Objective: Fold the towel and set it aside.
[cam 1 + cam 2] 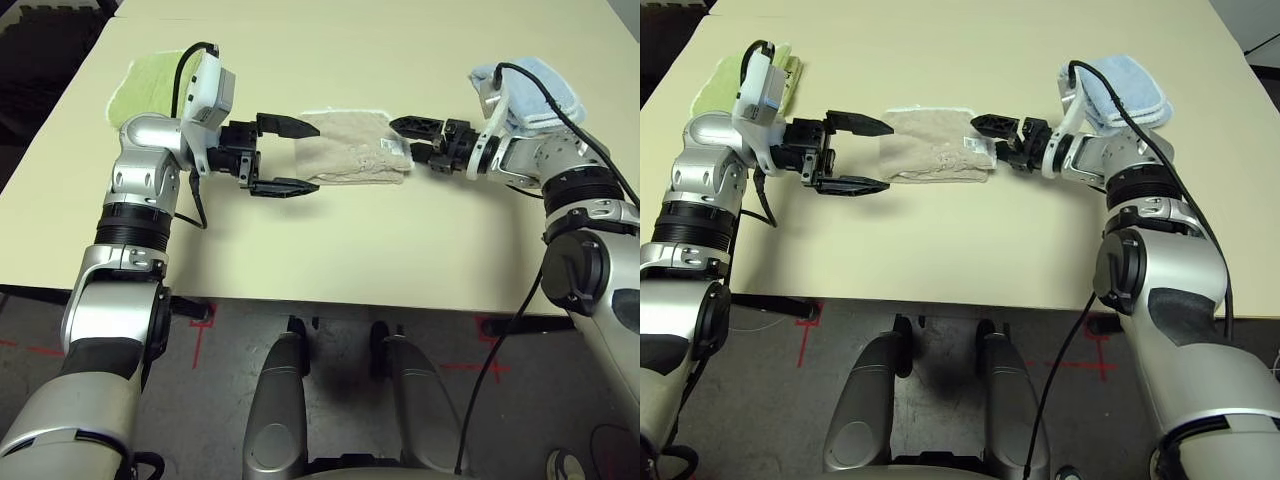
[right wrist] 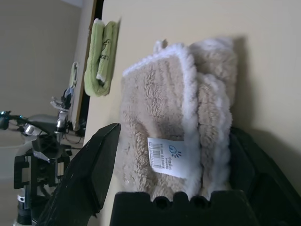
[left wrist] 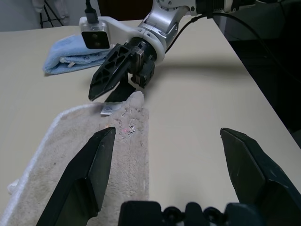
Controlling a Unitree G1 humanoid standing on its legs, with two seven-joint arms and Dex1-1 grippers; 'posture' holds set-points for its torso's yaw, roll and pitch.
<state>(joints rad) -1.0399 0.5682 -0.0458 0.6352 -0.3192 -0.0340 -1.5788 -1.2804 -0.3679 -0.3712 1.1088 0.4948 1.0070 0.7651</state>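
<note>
Left gripper hangs over the table in the left eye view with its 2 black fingers spread wide, holding nothing, its tips just beside the left end of the towel. That beige towel lies folded near the middle of the table, between the 2 grippers. Right gripper sits at the towel's right end, fingers parted, one above the cloth edge and one beside it; whether they touch the cloth is unclear. A lime-green towel lies behind the left arm, and a light blue towel lies behind the right arm.

From the right eye view the layout is the same: the beige cloth sits between the spread left fingers and the right fingertips.

Looking along the left wrist view, the 2 left fingers stand far apart, one over the towel's fuzzy surface and the other over bare table. Across the cloth, the right gripper's tip meets the towel's far corner, close to a small white label.

Seen from the right wrist view, the towel fills the gap between the right fingers, which are spread on either side of its white-edged folded layers without squeezing them.
</note>
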